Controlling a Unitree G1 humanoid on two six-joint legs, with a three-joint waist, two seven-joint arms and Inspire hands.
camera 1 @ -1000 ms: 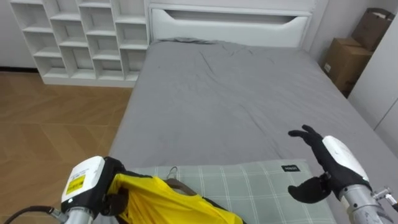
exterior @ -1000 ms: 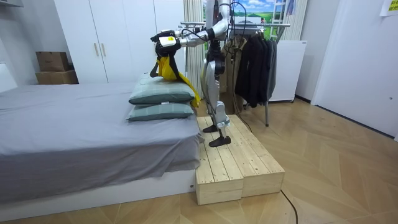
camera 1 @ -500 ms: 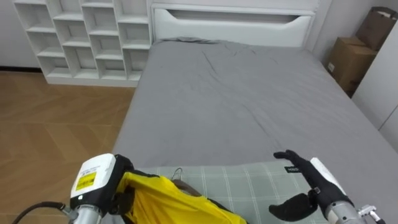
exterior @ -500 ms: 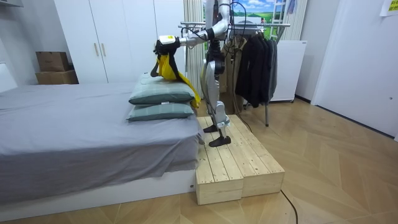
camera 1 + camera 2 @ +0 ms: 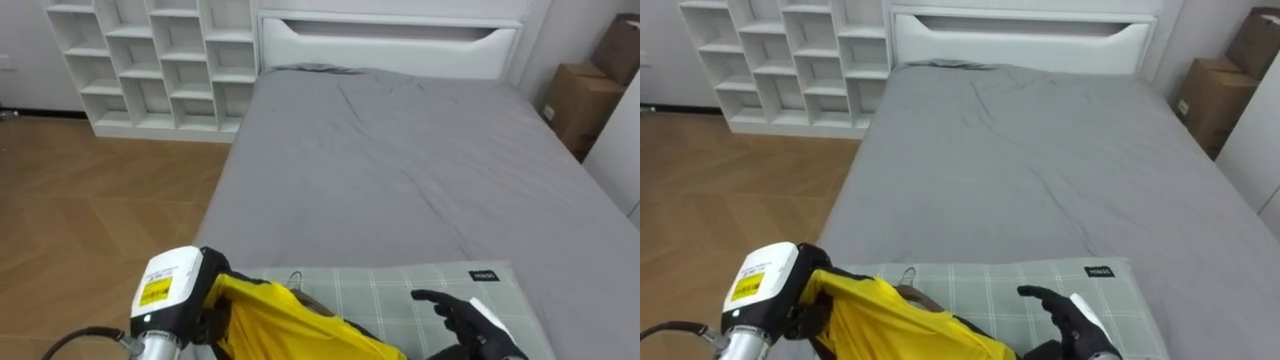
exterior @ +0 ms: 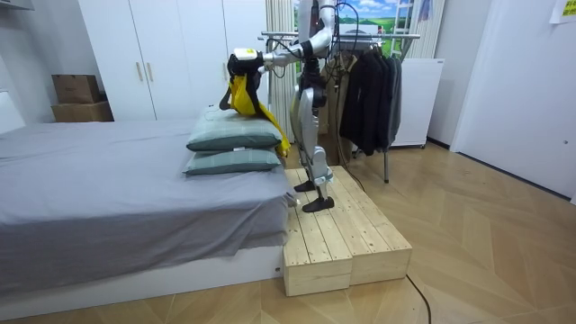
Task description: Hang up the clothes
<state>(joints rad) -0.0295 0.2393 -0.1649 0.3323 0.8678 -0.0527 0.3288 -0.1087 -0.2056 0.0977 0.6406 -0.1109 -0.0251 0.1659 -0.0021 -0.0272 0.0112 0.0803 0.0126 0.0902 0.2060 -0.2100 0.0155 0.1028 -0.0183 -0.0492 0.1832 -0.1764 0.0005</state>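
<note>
The robot stands on a wooden platform (image 6: pixel 346 236) beside a grey bed (image 5: pixel 400 150). Its left hand (image 5: pixel 208 318) is raised at lower left, fingers closed on a yellow garment (image 5: pixel 290 325) that drapes over a green checked pillow (image 5: pixel 400 285). Its right hand (image 5: pixel 470 322) hovers low above the pillow, fingers spread and slightly bent, holding nothing. A rack (image 6: pixel 396 36) stands behind the robot.

The yellow shirt (image 5: pixel 300 325) hangs crumpled from the left robot hand (image 5: pixel 208 318), over the green checked pillow (image 5: pixel 400 285) on the bed.
</note>
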